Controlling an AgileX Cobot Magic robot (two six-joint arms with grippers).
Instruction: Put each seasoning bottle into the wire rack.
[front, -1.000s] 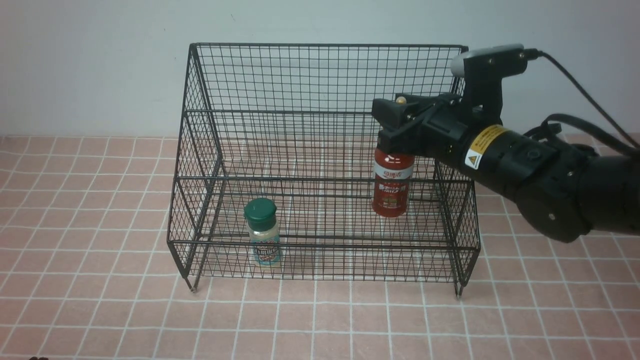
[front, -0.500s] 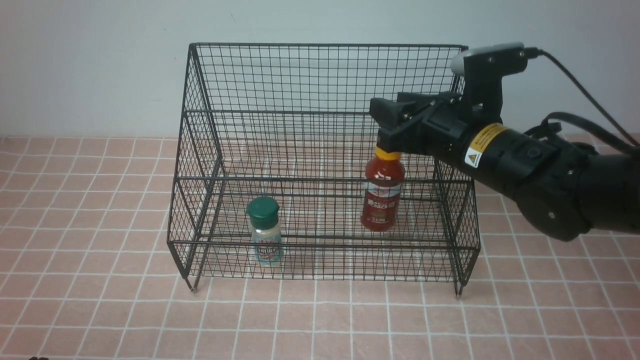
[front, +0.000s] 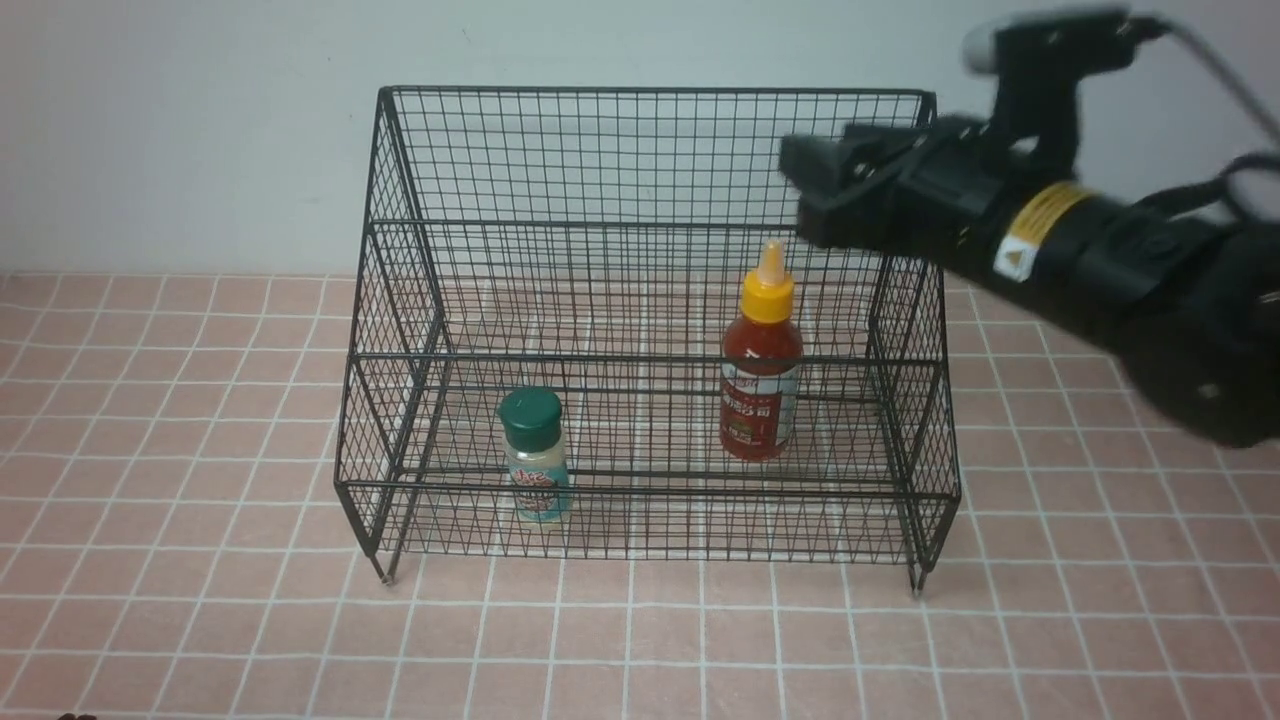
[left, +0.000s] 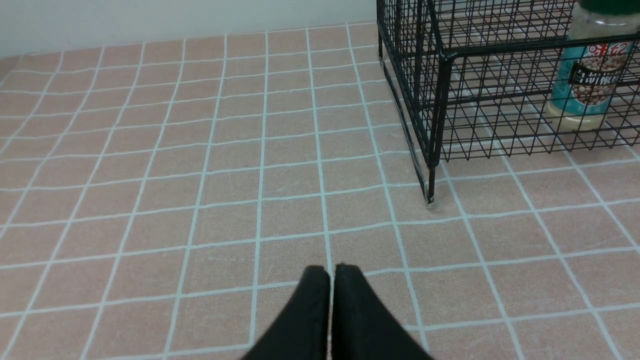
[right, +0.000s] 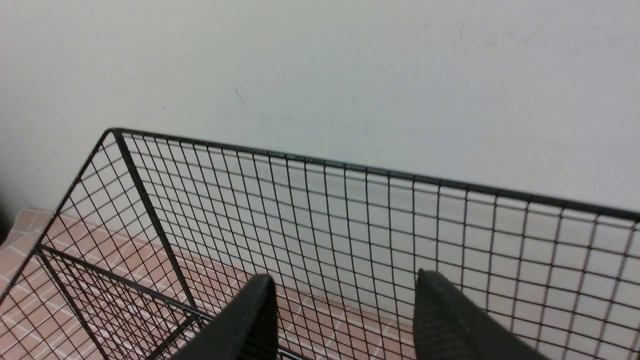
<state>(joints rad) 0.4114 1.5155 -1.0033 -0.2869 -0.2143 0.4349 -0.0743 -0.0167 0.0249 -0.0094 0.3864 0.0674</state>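
The right gripper (front: 815, 195) is seen with its jaws part open and nothing between them; in the right wrist view only the rack's back mesh and the wall are framed between the two fingers (right: 252, 320). It is raised above the right end of the wire rack (front: 640, 155), only just clear of the red sauce bottle (front: 760, 375). The left gripper (left: 331, 280) is closed, its fingers pressed together with nothing held, low over the tiled surface (left: 200, 175) near the rack's front left foot.

The red sauce bottle stands upright inside the rack toward its right side, its yellow nozzle exposed. The green-capped shaker jar (front: 535, 460) stands upright inside the rack near the front edge, left of centre.

A second earlier, the bottle's top was covered by the right gripper and the bottle hung higher; it has since been released and the gripper lifted away.
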